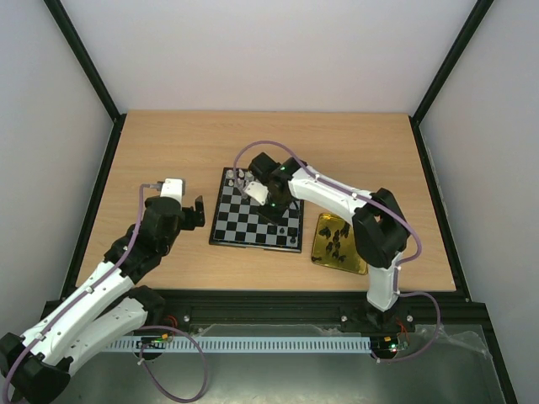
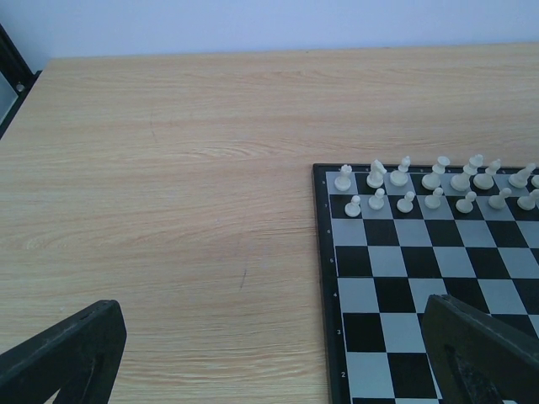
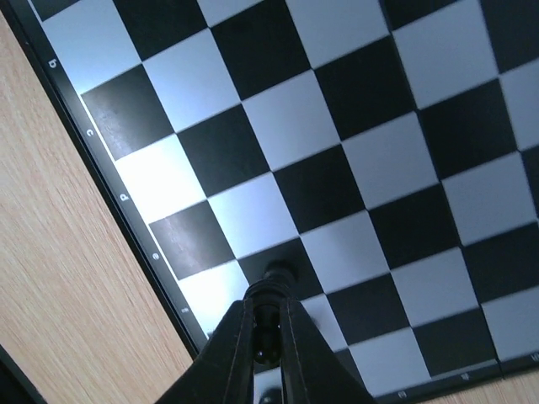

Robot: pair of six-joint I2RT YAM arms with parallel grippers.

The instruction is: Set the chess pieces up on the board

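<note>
The checkered board [image 1: 244, 225] lies at the table's middle. White chess pieces [image 2: 434, 189] stand in two rows along its far edge, and they show in the top view as white pieces [image 1: 240, 178]. My right gripper [image 3: 268, 337] is shut on a small black piece [image 3: 280, 276], held just above a black square near the board's lettered rim [image 3: 126, 198]. From above, the right gripper [image 1: 276, 206] hangs over the board's middle. My left gripper [image 2: 269, 362] is open and holds nothing. It hovers at the board's left edge [image 2: 324, 278], one finger [image 2: 484, 353] above the squares.
A shiny gold tray [image 1: 358, 263] with several black pieces [image 1: 337, 240] sits right of the board. Bare wooden table [image 1: 168, 151] lies to the left and behind. Black frame posts and white walls enclose the table.
</note>
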